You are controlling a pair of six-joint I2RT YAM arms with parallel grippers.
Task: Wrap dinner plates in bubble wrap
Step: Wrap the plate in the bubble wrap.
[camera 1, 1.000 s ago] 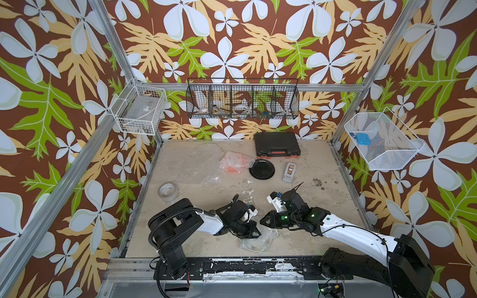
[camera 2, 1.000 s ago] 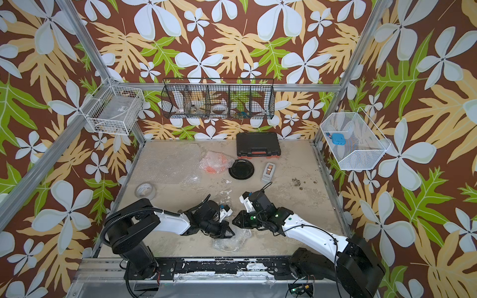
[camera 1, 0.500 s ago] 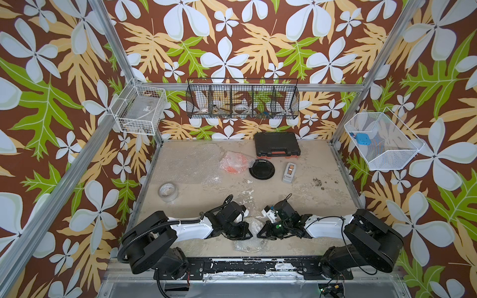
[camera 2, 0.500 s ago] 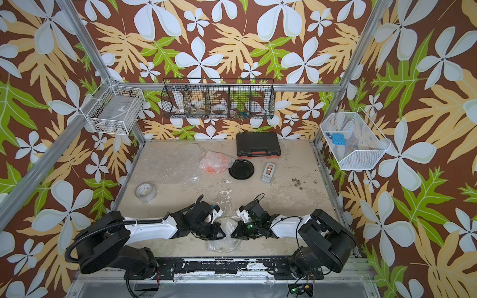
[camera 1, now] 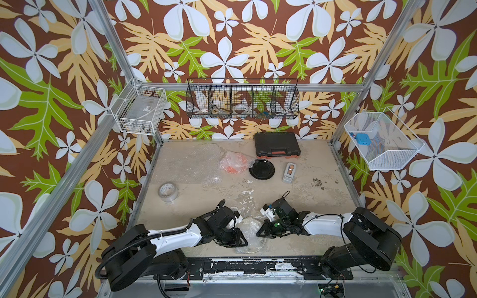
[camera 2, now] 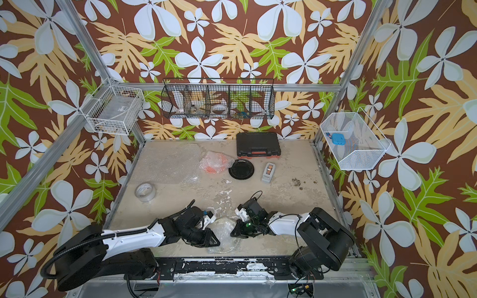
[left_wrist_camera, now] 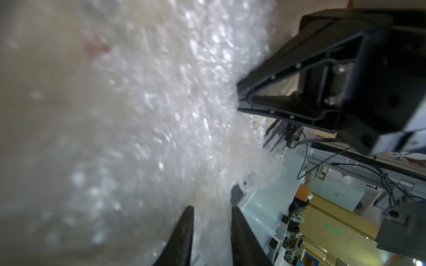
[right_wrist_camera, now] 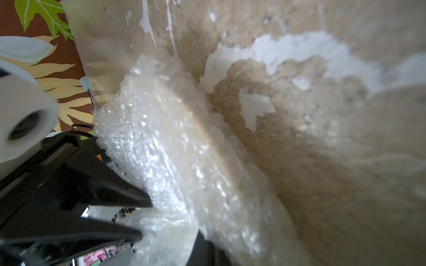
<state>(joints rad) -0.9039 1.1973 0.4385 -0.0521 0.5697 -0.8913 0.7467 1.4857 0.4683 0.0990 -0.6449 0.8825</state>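
Low in a top view, the left tool [camera 1: 242, 238] has its jaws apart, tips at the bubble wrap [camera 1: 249, 227] bundled round the cream plate [right_wrist_camera: 196, 129] on the surface [camera 1: 309, 201]. Right of it, the right tool [camera 1: 259, 233] is closed against the wrap. Higher up lie the wrapped orange plate [camera 1: 233, 166] and the bare black plate [camera 1: 262, 169].

Floral wallpaper [camera 1: 232, 38] (brown, white blooms) rings a scuffed beige tabletop [camera 1: 309, 201] — even light
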